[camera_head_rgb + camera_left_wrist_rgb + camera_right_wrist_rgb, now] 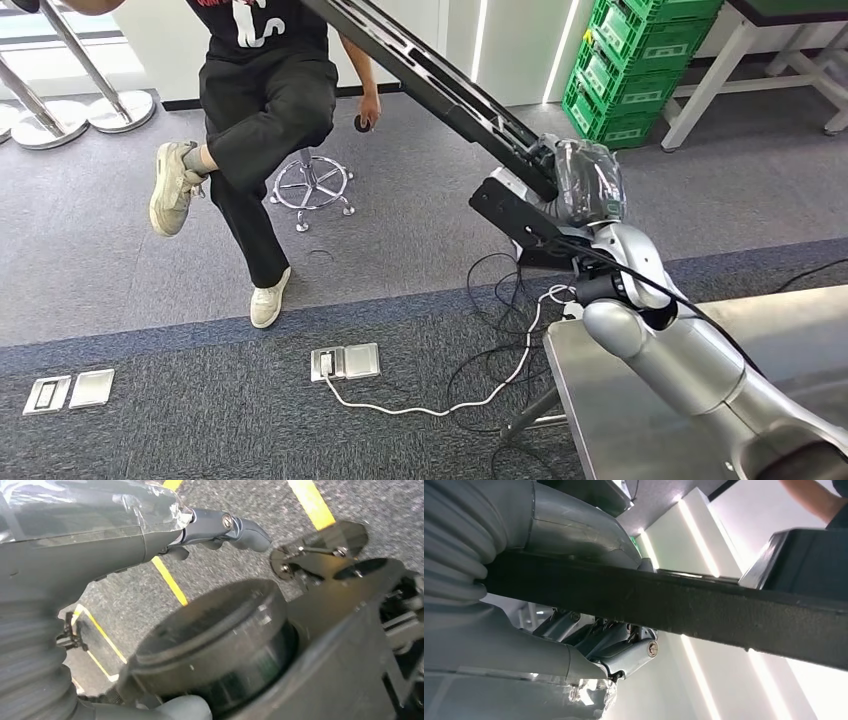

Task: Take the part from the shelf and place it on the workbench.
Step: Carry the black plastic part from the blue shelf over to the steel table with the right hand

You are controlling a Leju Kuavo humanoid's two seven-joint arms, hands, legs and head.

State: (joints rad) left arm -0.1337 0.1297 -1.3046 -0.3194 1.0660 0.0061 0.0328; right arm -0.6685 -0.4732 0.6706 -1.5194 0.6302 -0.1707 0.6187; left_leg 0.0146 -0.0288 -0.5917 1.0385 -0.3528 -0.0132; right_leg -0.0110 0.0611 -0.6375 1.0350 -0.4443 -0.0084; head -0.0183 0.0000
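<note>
The part (440,85) is a long black rail that slants up and to the left over the carpet. My right hand (585,180), wrapped in clear plastic, grips the rail near its lower end. In the right wrist view the rail (704,610) crosses between the thumb and the fingers (624,647). The steel workbench (595,420) lies at the lower right, under my right arm. My left hand (150,535) hangs over a dark floor with yellow lines, fingers (235,527) stretched out and holding nothing.
A person (265,100) in black sits on a stool (312,185) ahead on the left, one leg crossed. Green crates (630,70) and a white table frame (720,70) stand at the back right. Cables (500,330) and floor sockets (345,362) lie before the bench.
</note>
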